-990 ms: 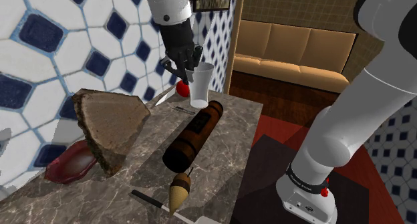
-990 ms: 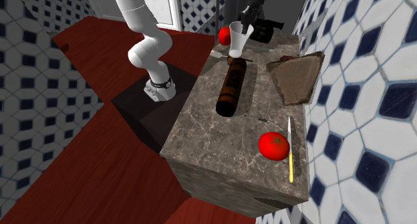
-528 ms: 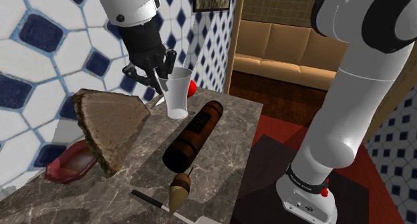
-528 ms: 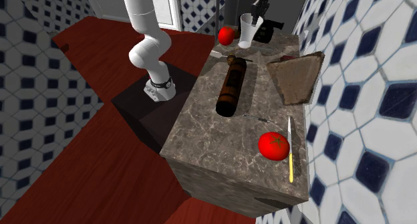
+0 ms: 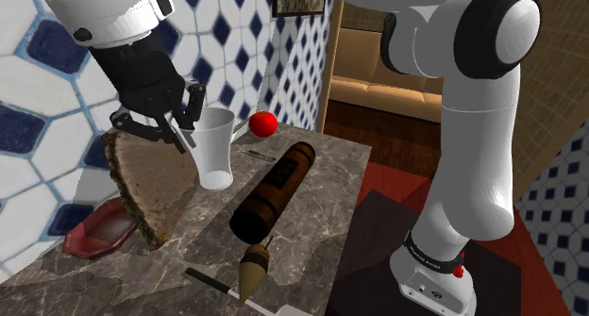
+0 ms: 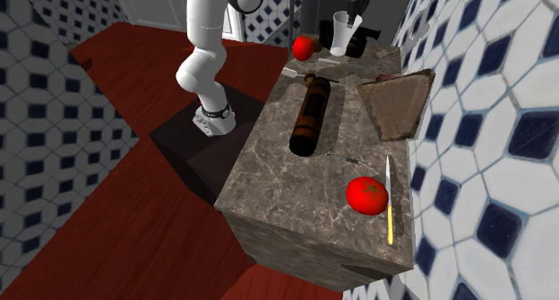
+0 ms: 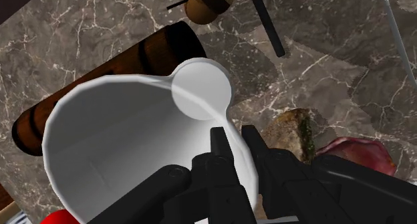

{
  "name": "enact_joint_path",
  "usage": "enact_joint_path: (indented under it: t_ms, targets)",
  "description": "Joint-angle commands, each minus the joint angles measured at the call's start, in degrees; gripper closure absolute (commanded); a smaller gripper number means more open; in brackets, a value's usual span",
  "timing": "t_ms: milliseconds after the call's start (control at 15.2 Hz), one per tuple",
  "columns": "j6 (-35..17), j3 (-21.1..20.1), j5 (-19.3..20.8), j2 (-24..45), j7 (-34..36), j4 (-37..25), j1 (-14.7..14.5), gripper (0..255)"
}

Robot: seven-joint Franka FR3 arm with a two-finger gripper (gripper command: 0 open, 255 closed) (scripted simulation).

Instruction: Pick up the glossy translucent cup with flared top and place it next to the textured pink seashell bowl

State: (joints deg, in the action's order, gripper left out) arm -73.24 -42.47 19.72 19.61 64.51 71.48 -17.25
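A white translucent cup [image 5: 215, 149] with a flared rim hangs upright over the marble top, beside a brown rough wedge. My black gripper [image 5: 186, 125] is shut on its rim wall, one finger inside and one outside. In the wrist view my gripper [image 7: 235, 146] clasps the cup [image 7: 127, 142] and I look down into it. The dark pink seashell bowl [image 5: 99, 231] lies at the shoulder view's lower left, partly behind the wedge, and shows past the fingers as a pink bowl [image 7: 355, 152]. From the second exterior view the cup [image 6: 341, 34] is at the table's far end.
The big brown wedge [image 5: 151, 177] stands between cup and bowl. A brown cylinder [image 5: 274, 191] lies mid-table, a red ball [image 5: 263, 124] behind it. An acorn-like top [image 5: 253, 267] and a knife [image 5: 212, 281] lie near the front. A tomato [image 6: 366, 193] and a yellow knife [image 6: 390, 209] sit at the other end.
My gripper has carried the cup toward the shoulder view's left and nearer, from beside the red ball to beside the brown wedge. The arm swung with it.
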Motion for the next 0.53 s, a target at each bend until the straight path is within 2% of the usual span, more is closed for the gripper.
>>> enact_joint_path:
  t_ms: [0,462]
  targets:
    - [-1.6,-0.1,-0.3,-0.3,0.5,1.9,0.2,255]
    - [-7.8,-0.1,-1.4,-1.8,0.9,9.4,2.2,255]
